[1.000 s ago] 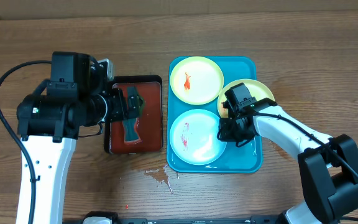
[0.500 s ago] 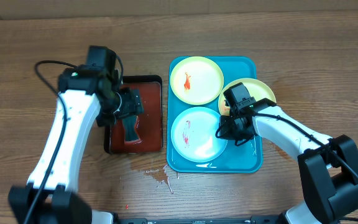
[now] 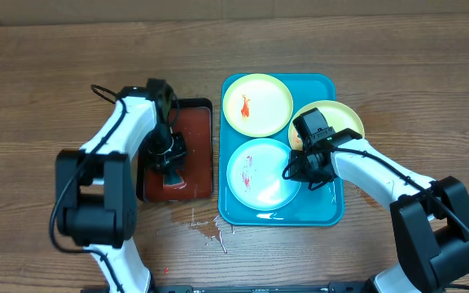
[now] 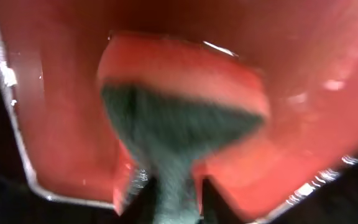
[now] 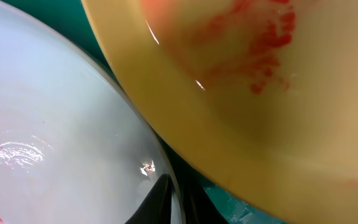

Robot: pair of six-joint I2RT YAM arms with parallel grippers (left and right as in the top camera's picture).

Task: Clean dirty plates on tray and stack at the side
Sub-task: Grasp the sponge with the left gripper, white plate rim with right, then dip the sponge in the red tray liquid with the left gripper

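Three plates lie on the blue tray (image 3: 322, 213). A yellow-green plate (image 3: 256, 106) with an orange smear sits at the back. A yellow plate (image 3: 332, 122) (image 5: 260, 93) leans at the right, smeared red. A mint plate (image 3: 259, 175) (image 5: 55, 124) lies at the front. My right gripper (image 3: 300, 169) (image 5: 178, 200) is shut on the mint plate's right rim, one finger on each side of it. My left gripper (image 3: 172, 160) (image 4: 173, 196) is down in the black tray (image 3: 202, 110), shut on a green-backed sponge (image 4: 166, 130) soaked red.
The black tray holds red liquid (image 4: 303, 74). Small reddish drops and a wet smear (image 3: 206, 228) lie on the wooden table in front of the two trays. Both trays sit close together, side by side.
My left arm has swung in over the black tray and its jaws have closed on the sponge. The mint plate has shifted slightly right with my right gripper.
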